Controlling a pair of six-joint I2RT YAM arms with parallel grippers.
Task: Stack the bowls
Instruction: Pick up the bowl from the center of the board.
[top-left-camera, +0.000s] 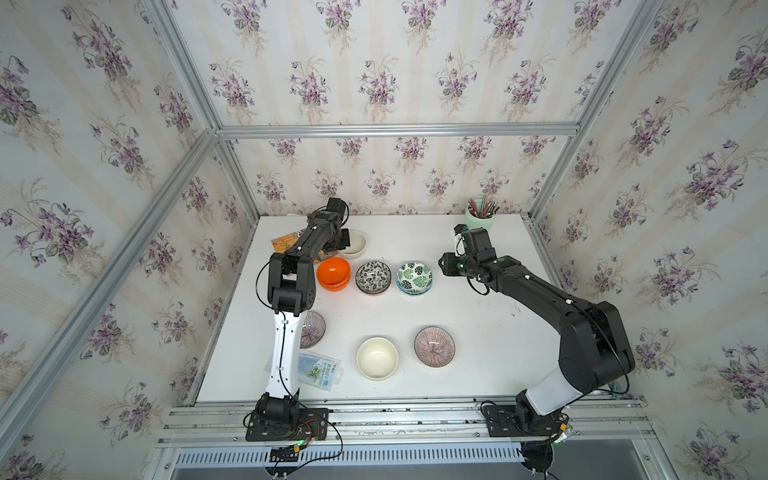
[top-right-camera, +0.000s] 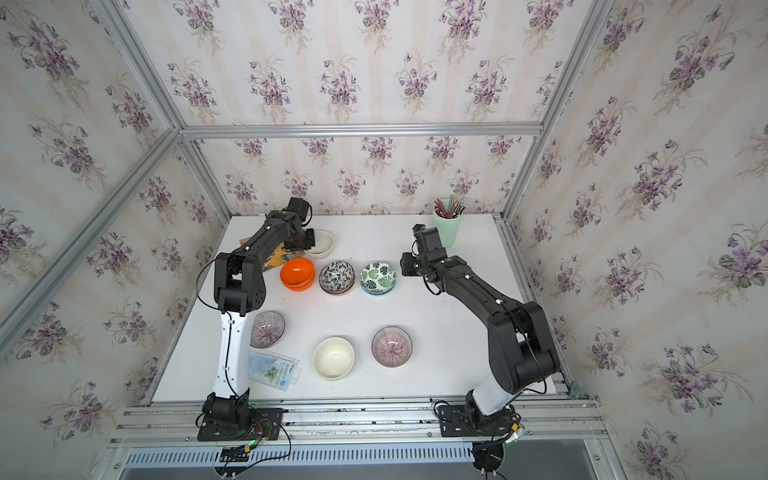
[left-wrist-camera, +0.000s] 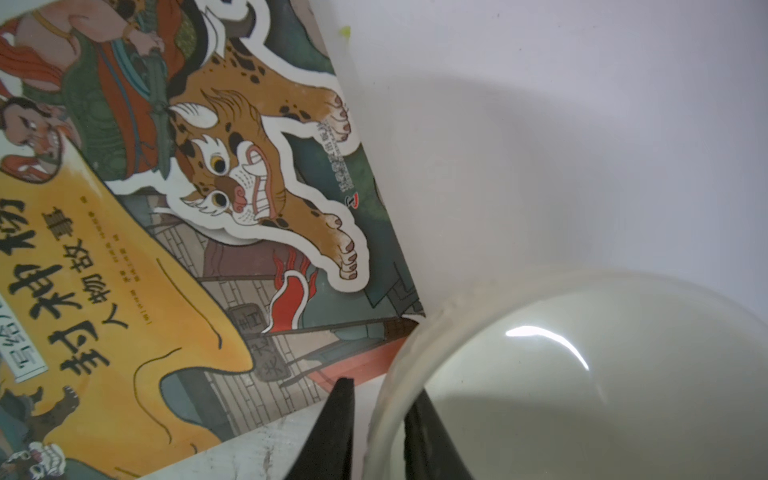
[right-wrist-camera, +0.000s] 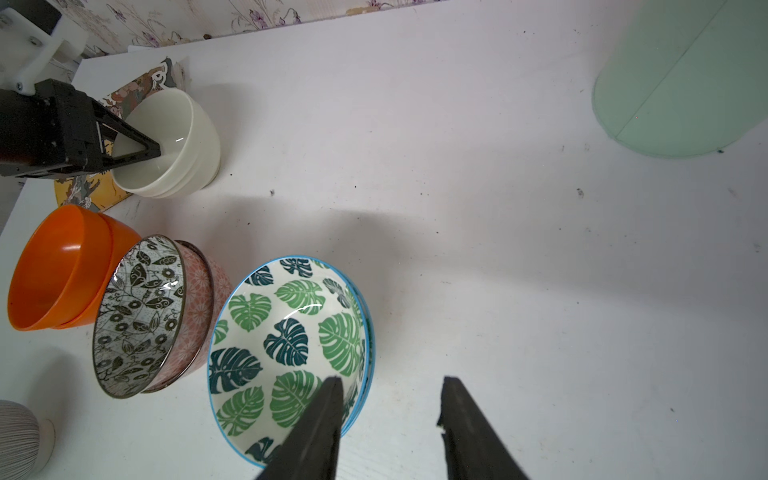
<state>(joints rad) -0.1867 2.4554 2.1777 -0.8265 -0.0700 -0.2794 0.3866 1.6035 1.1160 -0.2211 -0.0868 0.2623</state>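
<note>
Left end effector (left-wrist-camera: 382, 392) grips the rim of the cream bowl (top-left-camera: 356, 245), far left on the bench (top-left-camera: 478, 324), beside a book (left-wrist-camera: 166, 249). Right end effector (right-wrist-camera: 391, 384) hangs open by the green bowls (top-left-camera: 414, 277).

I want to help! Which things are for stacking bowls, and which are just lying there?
For the job: orange bowls, black-white leaf bowls, green leaf bowls, far cream bowl, near cream bowl, purple striped bowl, second purple striped bowl.

Just lying about: pencil cup, picture book, plastic packet.
</note>
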